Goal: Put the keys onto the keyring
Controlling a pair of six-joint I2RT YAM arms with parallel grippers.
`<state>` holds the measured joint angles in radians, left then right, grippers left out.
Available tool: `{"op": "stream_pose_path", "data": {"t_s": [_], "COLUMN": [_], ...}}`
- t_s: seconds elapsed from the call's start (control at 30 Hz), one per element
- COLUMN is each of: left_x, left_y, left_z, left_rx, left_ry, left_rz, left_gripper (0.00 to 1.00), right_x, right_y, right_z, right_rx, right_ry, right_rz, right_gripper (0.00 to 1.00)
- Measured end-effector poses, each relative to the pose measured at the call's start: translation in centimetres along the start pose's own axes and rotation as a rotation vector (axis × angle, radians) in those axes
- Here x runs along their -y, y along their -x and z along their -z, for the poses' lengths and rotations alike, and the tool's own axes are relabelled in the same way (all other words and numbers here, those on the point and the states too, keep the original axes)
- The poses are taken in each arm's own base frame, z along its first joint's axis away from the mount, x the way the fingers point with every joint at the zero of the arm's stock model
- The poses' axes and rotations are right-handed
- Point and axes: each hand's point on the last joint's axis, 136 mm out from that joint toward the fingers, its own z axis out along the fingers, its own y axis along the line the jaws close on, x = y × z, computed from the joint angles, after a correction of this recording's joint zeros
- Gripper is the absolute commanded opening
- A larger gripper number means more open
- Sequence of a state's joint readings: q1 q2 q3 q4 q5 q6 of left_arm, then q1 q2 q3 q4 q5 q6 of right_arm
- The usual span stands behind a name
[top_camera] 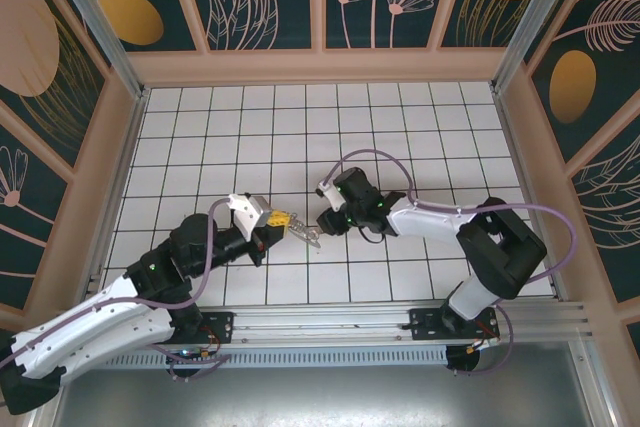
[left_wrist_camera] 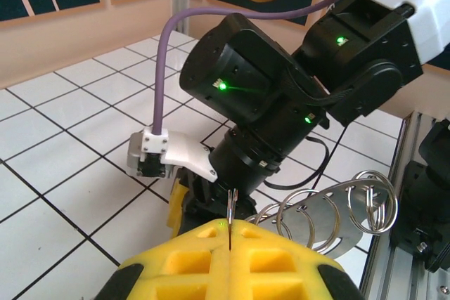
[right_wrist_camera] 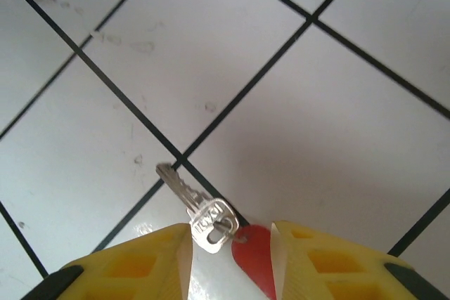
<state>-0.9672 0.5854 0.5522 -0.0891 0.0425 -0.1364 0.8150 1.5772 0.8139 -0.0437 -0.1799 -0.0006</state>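
A small silver key joined to a red piece lies on the white tile between the yellow fingers of my right gripper. The jaws stand apart; the key's head is at the left finger and the red piece is near the right one. My left gripper is shut on a thin edge of the keyring, whose wire loops and flat metal plate stick out to the right. In the top view the left gripper and right gripper face each other at mid-floor, with the keyring between them.
The right arm's black wrist and purple cable stand close in front of my left gripper. Wooden walls enclose the tiled floor, and an aluminium rail runs along the near edge by the arm bases.
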Motion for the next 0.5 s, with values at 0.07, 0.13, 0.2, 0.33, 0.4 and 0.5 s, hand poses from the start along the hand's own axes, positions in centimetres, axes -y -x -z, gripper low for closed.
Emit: {"op": "stream_pose_path", "data": {"t_s": [0.07,0.13,0.2,0.33,0.4,0.5], "left_x": [0.0,0.0,0.0,0.0,0.0,0.0], "left_y": [0.2,0.2,0.2,0.0,0.1,0.1], "left_z": [0.2,0.2,0.2,0.0,0.0,0.0], "left_rx": [0.009,0.01,0.009,0.002,0.002,0.003], "left_ry": [-0.001,-0.002,-0.002,-0.001,-0.001,-0.001], "left_rz": [0.0,0.0,0.0,0.0,0.0,0.0], "left_gripper": [0.0,0.0,0.0,0.0,0.0,0.0], "right_x": [-0.1,-0.3,-0.4,-0.5,-0.4,-0.3], "right_y": [0.3,0.0,-0.6,-1.8,-1.9,-1.5], "right_z": [-0.1,-0.3,-0.6,-1.0,-0.9,-0.7], "right_rx": [0.001,-0.012,-0.037,-0.1,-0.115,-0.126], "right_ry": [0.012,0.027,0.035,0.046,0.041,0.022], "right_rz": [0.013,0.023,0.036,0.065,0.088,0.135], "right_gripper": [0.36,0.36,0.36,0.37,0.4,0.46]}}
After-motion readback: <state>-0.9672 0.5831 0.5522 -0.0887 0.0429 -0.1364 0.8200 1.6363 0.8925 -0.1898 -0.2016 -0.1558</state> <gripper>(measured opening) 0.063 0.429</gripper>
